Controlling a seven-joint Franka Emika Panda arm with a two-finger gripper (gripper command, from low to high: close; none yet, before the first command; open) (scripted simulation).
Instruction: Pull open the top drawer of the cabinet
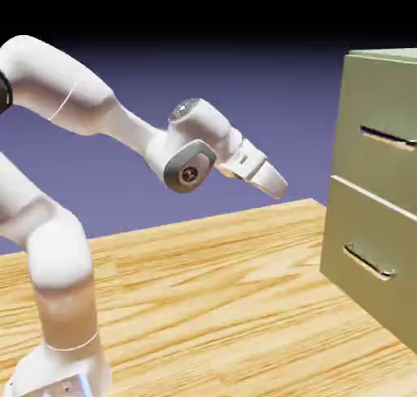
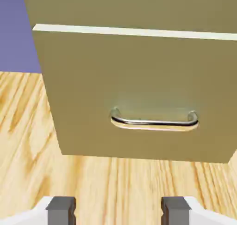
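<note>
While the top drawer sits shut, the open gripper holds nothing (reaching, grasping and pulling all remain).

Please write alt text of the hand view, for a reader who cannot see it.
The lower drawer of an olive-green cabinet, with its silver handle, stands on a wood-grain table; a strip of the upper drawer shows above. At the bottom edge, the open pincer holds nothing.
</note>
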